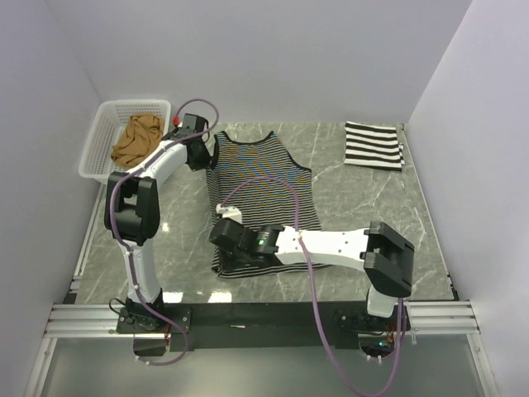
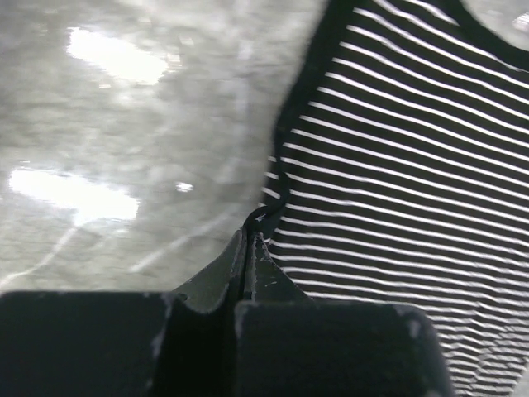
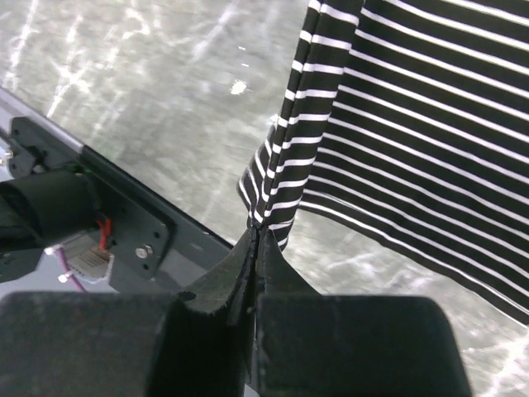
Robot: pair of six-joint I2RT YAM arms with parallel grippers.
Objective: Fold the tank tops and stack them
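The thin dark striped tank top (image 1: 263, 178) lies spread flat in the middle of the table, straps toward the back. My left gripper (image 1: 201, 154) is at its far left armhole edge, and in the left wrist view the gripper (image 2: 250, 234) is shut on that dark edge of the top (image 2: 397, 165). At the near left hem corner, my right gripper (image 1: 221, 235) is shut; the right wrist view shows the gripper (image 3: 256, 231) pinching the corner of the top (image 3: 413, 107), lifted a little off the table. The bold black-and-white tank top (image 1: 374, 145) lies folded at the back right. The tan-brown one (image 1: 137, 140) sits crumpled in the basket.
A white mesh basket (image 1: 136, 104) stands at the back left corner, close to my left arm. White walls close in the table on three sides. The black mounting rail (image 1: 273, 313) runs along the near edge, just to the near side of my right gripper.
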